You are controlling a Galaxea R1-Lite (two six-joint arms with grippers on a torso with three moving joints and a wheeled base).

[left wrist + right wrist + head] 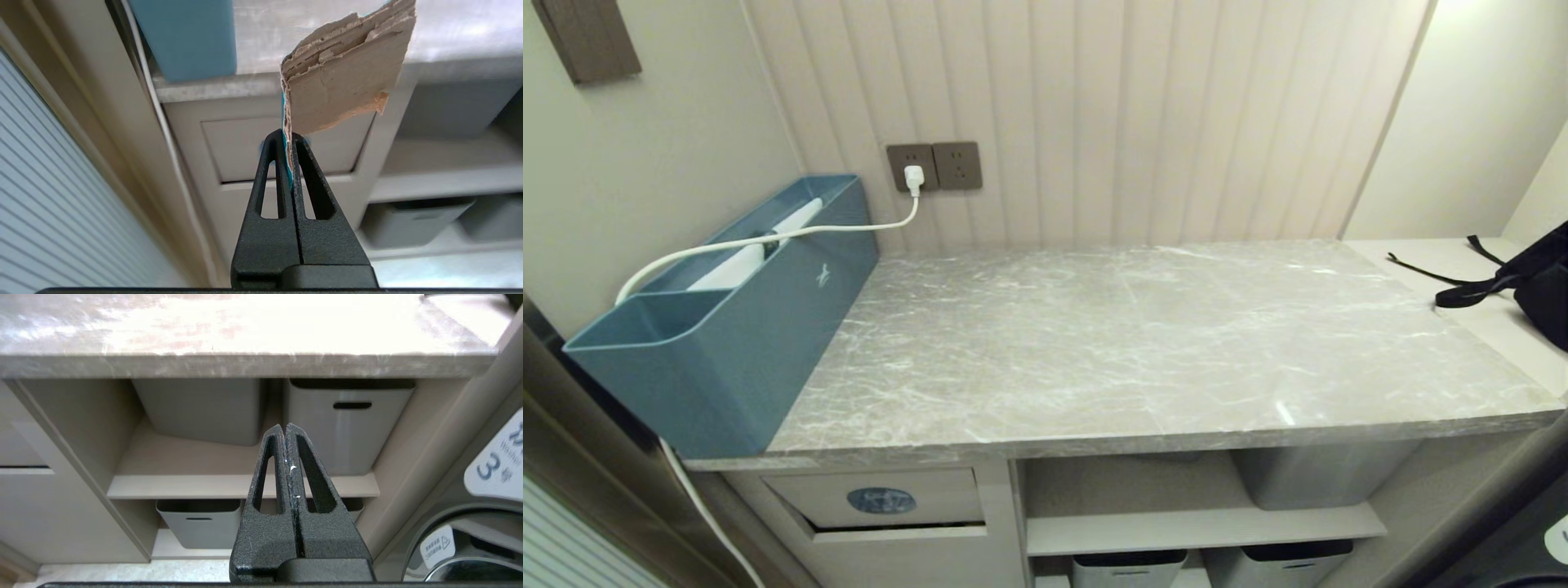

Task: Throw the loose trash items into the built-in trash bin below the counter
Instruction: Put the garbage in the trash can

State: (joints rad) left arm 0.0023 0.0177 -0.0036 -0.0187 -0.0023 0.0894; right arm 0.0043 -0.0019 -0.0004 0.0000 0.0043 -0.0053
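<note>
Pinched between the closed black fingers of the left gripper [290, 136], 1 torn brown cardboard scrap [343, 77] with a teal edge stands up in front of the trash bin flap [241, 151], whose blue sticker is mostly hidden behind the fingers there. From the head camera that flap [882, 500] shows a blue oval sticker [880, 500] with a mark too small to read, and its lower edge is tipped open a little under the grey marble counter [1143, 343]. No other scrap shows in any view. A teal box [727, 327] with a small white logo sits at the counter's left end, a white cable [768, 237] running from it to a wall socket [913, 167]. The right gripper [284, 428] is closed on something thin, facing shelves with grey storage bins [351, 424]. Beside it a white appliance label [496, 465] shows a "3". A black bag [1539, 282] lies at far right.
</note>
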